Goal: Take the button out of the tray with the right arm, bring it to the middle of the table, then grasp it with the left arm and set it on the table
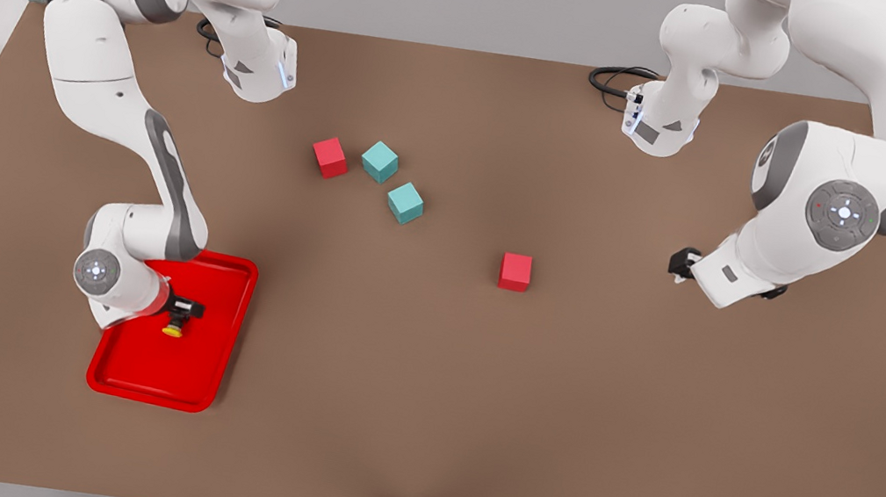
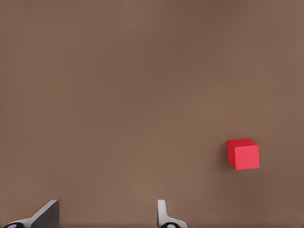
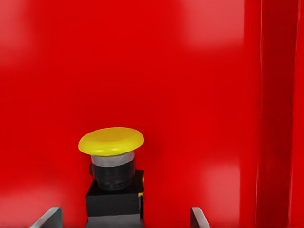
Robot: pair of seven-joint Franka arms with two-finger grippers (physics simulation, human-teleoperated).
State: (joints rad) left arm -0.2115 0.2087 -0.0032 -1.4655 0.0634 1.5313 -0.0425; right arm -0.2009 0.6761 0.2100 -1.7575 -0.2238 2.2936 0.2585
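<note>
Right gripper (image 1: 176, 314) over tray (image 1: 210, 372) at front view's left, fingers spread either side of button (image 1: 173, 328), not yet pinching. Button sits in tray. Risk: tiny body, off-centre close tips or ejects it. Left gripper (image 1: 682, 263) waits open, front view's right.

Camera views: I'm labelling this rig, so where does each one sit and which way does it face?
Front view: high above the table, looking down; both arms, the tray and cubes show.
Left wrist view: on the left tool, facing bare table and a red cube, also in the front view.
Right wrist view: on the right tool, fingers open beside the button, shared with the front view.
</note>
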